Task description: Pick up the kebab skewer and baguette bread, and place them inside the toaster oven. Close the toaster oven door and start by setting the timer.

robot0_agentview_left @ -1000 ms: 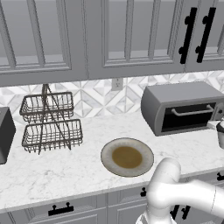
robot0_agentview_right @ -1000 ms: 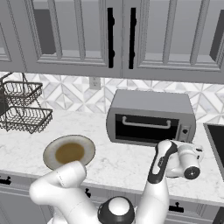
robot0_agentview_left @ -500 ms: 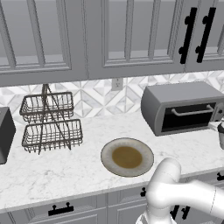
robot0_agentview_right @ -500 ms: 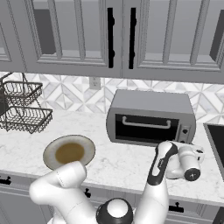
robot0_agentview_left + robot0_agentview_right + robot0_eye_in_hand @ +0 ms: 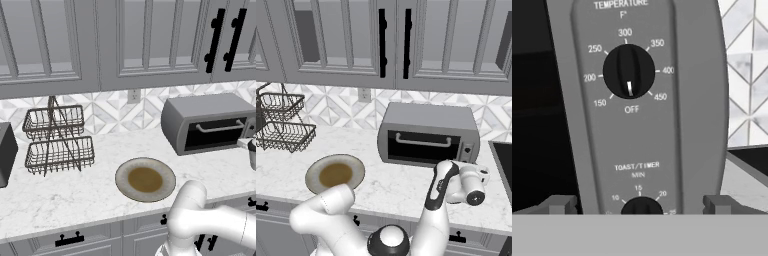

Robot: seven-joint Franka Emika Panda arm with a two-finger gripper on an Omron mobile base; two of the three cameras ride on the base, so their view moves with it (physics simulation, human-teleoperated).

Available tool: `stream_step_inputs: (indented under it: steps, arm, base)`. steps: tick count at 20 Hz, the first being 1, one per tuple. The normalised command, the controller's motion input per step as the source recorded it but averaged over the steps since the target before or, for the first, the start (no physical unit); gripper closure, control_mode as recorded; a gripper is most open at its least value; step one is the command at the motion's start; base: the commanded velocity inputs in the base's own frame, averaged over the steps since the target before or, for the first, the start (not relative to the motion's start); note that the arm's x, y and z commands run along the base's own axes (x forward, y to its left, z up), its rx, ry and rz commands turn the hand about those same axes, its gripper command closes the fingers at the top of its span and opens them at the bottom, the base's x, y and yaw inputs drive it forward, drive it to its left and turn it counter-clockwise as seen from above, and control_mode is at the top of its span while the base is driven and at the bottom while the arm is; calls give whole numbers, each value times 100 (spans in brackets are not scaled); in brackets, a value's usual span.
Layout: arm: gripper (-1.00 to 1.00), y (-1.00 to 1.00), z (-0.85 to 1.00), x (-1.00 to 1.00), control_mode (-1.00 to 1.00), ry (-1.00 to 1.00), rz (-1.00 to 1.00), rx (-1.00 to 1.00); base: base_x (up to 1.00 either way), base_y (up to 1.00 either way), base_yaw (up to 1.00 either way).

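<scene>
1. Toaster oven (image 5: pixel 428 135) at back of counter (image 5: pixel 391 182), right of plate (image 5: pixel 335 174); toaster oven door (image 5: pixel 421 145) shut, bar handle along its upper edge. Plate bare, wire basket rack (image 5: pixel 57 140) far left. Kebab skewer and baguette bread presumably inside the oven; dark glass hides the cavity, cannot confirm.
2. Change over the last second: slight. Hand in right base view shifted a little right and lower, ending in front of the oven's right-hand control strip. Nothing else moved. Reads as final lining-up for the timer step, the only step left.
3. Jaws (image 5: pixel 641 204) fully spread, holding nothing.
4. Temperature knob (image 5: pixel 628 70) above, pointer at OFF.
5. Timer knob (image 5: pixel 641 205) centred between the two fingertips (image 5: pixel 559 204), not gripped; contact cannot be told.
</scene>
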Motion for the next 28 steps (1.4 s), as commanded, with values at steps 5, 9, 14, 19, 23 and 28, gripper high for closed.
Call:
stream_step_inputs:
  steps: [5,9,14,19,23,28]
  arm:
    - [-100,0,0,-2,-100,0,0,0]
    - [100,0,0,0,-100,0,0,0]
    - [100,0,0,0,-100,0,0,0]
    - [100,0,0,0,-100,0,0,0]
    - [100,0,0,0,-100,0,0,0]
    - [100,-1,0,-11,-100,0,1,0]
  base:
    - [0,0,0]
    - [0,0,0]
    - [0,0,0]
    - [0,0,0]
    - [0,0,0]
    - [0,0,0]
